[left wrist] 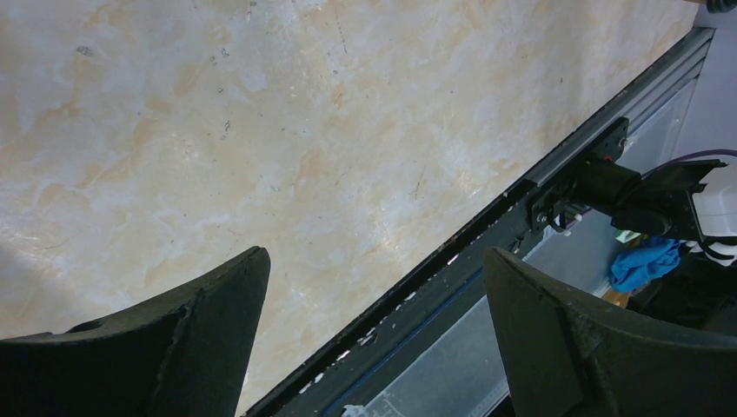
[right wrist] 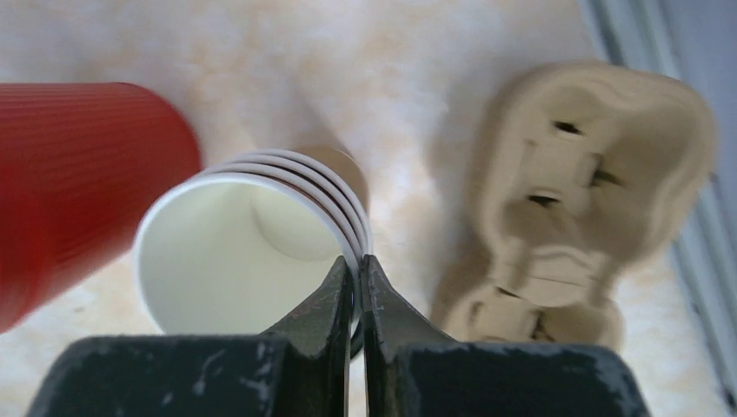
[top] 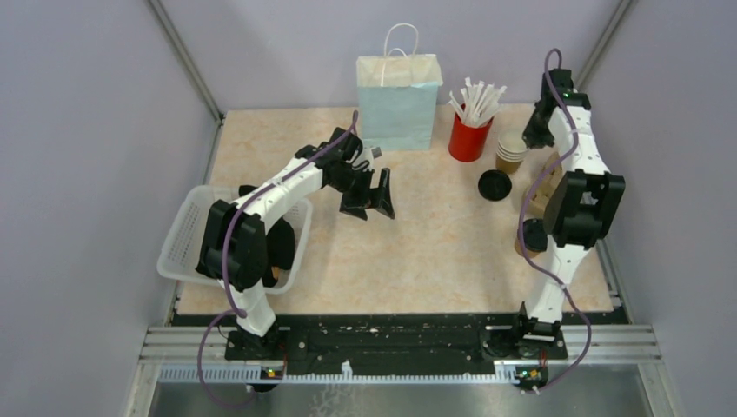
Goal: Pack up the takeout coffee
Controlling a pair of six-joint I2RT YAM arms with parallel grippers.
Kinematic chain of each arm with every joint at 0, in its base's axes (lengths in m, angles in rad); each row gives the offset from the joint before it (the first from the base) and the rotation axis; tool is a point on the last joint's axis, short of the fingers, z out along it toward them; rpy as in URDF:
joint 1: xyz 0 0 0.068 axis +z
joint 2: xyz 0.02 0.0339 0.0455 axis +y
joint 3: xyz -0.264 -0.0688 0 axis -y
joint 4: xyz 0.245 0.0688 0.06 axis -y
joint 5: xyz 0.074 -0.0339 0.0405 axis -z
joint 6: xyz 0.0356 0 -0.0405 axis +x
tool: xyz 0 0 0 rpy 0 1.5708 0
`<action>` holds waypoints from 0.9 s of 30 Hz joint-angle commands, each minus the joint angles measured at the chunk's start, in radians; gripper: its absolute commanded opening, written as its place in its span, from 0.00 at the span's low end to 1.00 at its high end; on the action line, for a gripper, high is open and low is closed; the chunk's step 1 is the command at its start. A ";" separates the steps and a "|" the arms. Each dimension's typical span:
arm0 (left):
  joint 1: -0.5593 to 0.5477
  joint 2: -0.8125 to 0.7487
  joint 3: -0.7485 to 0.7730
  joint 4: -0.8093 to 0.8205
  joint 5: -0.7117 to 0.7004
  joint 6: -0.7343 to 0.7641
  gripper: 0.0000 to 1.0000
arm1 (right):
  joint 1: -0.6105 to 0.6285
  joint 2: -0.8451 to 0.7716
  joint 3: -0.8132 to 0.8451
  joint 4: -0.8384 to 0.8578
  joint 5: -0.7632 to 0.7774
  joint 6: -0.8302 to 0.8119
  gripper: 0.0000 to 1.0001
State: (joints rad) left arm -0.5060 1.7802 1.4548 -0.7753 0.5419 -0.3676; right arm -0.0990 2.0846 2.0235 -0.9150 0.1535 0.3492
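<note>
Right wrist view: nested brown kraft-paper cups (right wrist: pixel 226 261), white inside, stand upright. Right gripper (right wrist: pixel 359 265) pinches their rim, jaws nearly touching; left gripper (left wrist: pixel 374 261) gapes wide, holding nothing

At the far edge of the table (top: pixel 434 252) stands a bag (top: pixel 399 102), with a cup of straws (top: pixel 469 137) just to its right and a stack of cups (top: pixel 511 151) beside that. A lid (top: pixel 494 185) lies in front of both. A cup carrier (right wrist: pixel 565 174) lies right of the stack, and a basket (top: pixel 178 239) sits at the near left corner.
</note>
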 commanded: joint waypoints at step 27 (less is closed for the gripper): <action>-0.005 0.116 0.149 0.242 0.210 -0.170 0.98 | -0.094 -0.137 -0.172 0.174 -0.243 0.023 0.00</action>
State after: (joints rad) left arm -0.5060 1.8454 1.5589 -0.6891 0.6533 -0.4366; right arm -0.2180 1.9911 1.8122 -0.7589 -0.0616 0.3836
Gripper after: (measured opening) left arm 0.986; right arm 0.025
